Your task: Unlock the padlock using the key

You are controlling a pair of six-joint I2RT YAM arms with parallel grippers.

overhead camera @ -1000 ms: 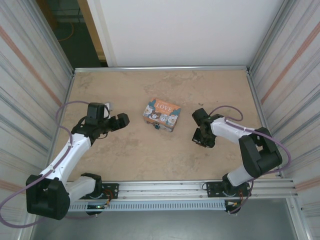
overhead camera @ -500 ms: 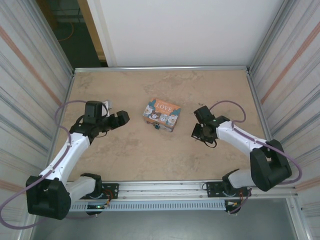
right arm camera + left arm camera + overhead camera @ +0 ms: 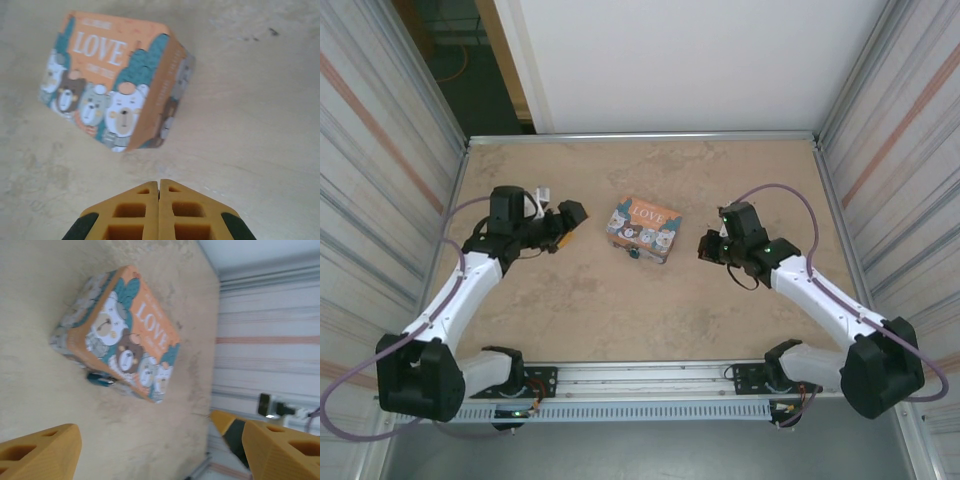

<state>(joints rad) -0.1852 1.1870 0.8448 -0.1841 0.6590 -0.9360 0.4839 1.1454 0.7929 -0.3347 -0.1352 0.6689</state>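
Your left gripper is hovering with fingers spread apart, left of a rectangular orange-and-teal tin reading "LOVE" above cartoon bears. A tiny teal-blue padlock is lying against the tin's near side. Your right gripper is pointing at the tin, fingers pressed together.

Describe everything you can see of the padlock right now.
The padlock is tiny beside the LOVE tin: a glossy teal-blue body, metal by its look, with a small dark loop at one end. It sits low on the tan table, against the middle of the tin's long side wall facing the arms. Whether the loop hooks into a clasp, or is latched, is too small to tell. Only tin and table seem to touch it.
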